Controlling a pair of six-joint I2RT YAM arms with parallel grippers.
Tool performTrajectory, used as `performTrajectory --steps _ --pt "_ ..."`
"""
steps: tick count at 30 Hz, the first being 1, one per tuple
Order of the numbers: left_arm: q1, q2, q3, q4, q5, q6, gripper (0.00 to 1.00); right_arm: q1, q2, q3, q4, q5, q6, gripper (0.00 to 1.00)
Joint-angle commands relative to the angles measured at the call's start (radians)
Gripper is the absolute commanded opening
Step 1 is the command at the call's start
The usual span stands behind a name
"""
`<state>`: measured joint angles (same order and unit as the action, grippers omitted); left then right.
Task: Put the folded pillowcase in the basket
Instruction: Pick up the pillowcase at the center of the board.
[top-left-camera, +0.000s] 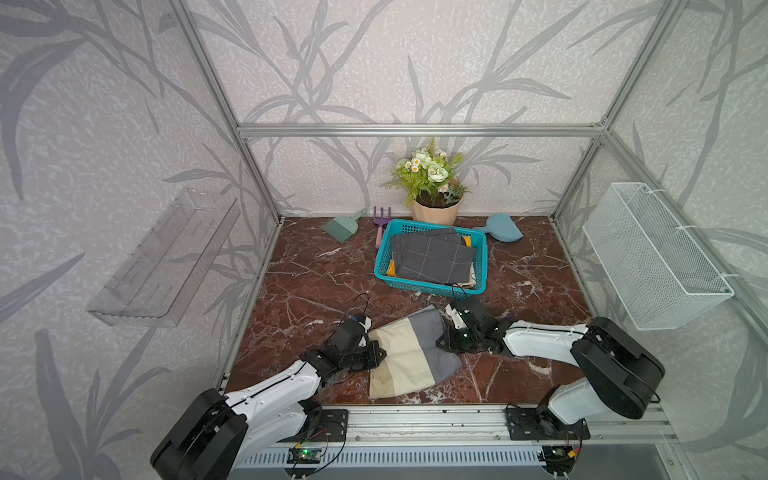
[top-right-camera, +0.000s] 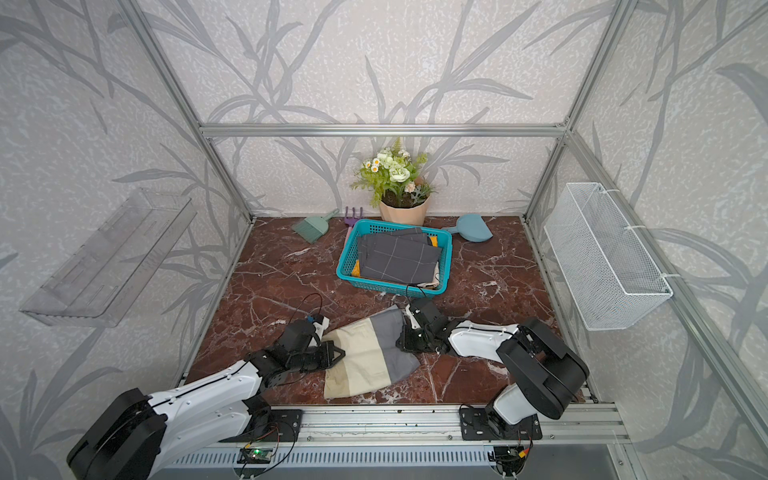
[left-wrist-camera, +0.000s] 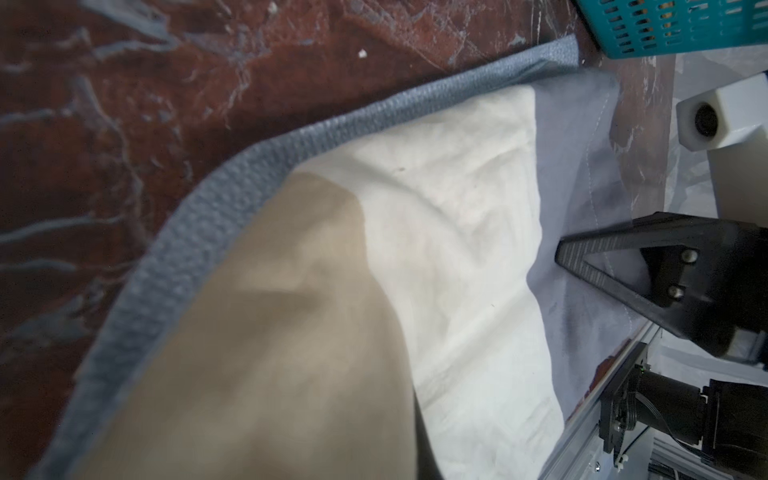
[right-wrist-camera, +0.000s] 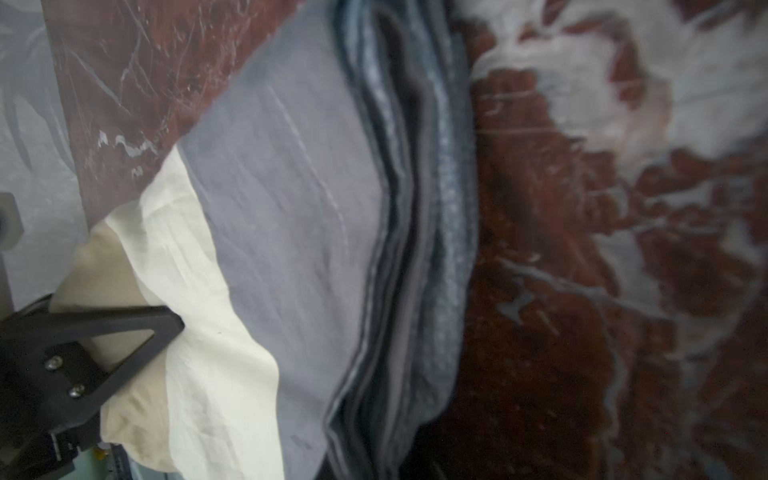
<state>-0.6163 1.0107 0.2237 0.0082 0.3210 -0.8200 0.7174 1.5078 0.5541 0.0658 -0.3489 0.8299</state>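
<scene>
The folded pillowcase (top-left-camera: 409, 357) lies flat on the marble table (top-left-camera: 316, 286), near the front rail and well short of the basket (top-left-camera: 384, 257). The left gripper (top-left-camera: 379, 354) has its jaws clamped together on the beige edge, and the right gripper (top-left-camera: 441, 343) is pinched onto the opposite grey edge. In the wrist views each finger sits only a little way in from the border.

With 2 shallow pinches, a lift could catch just the top layers, so the lower folds may drop open or slide out. If the arms rise unevenly or drift apart, the cloth could pull free of 1 grip. A sagging middle may catch the basket's near wall, and the dark checked cloths (top-left-camera: 434, 259) already inside leave little depth, so an edge could end draped over the rim
</scene>
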Motion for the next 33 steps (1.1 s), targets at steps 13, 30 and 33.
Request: performTrajectory --steps 13,30,33 --pt "-0.004 -0.157 0.192 -0.208 -0.085 0.065 0.0 0.061 -0.204 0.135 -0.307 0.102 -0.043 0.0" --pt "-0.006 0.064 0.744 -0.175 -0.106 0.195 0.0 -0.065 -0.31 0.597 -0.612 0.175 -0.281 0.0" --pt "0.001 0.157 0.815 -0.137 -0.17 0.262 0.0 -0.16 -0.254 0.633 -0.578 0.122 -0.302 0.0"
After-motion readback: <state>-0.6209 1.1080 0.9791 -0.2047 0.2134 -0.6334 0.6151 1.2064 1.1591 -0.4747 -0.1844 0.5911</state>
